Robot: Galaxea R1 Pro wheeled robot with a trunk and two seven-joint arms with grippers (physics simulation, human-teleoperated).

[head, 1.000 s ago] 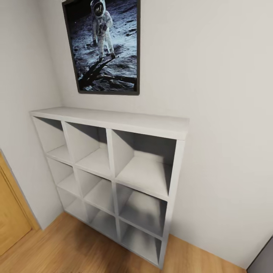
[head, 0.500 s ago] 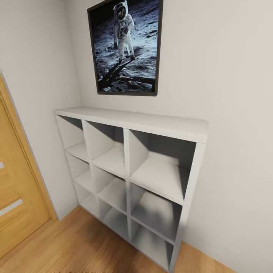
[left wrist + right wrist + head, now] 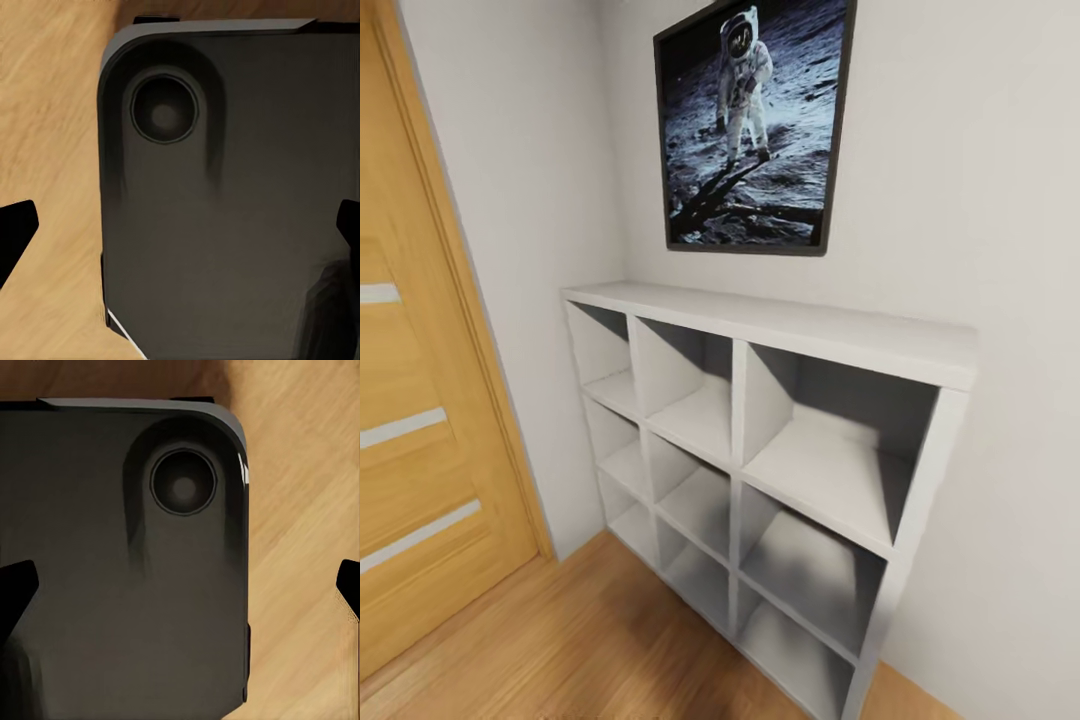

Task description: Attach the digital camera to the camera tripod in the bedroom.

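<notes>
The robot faces a white wall (image 3: 980, 200) with a wooden door (image 3: 420, 420), a white cube shelf (image 3: 780, 450) and a moon-walker poster (image 3: 755, 120). Under each claw sits the robot's dark base (image 3: 225, 225) on the wood floor (image 3: 52, 112). The left claw (image 3: 180, 225) and right claw (image 3: 180, 585) are wide and hold nothing. No camera or tripod here yet — the camera is likely small, hard and breakable, best gripped by its body.
</notes>
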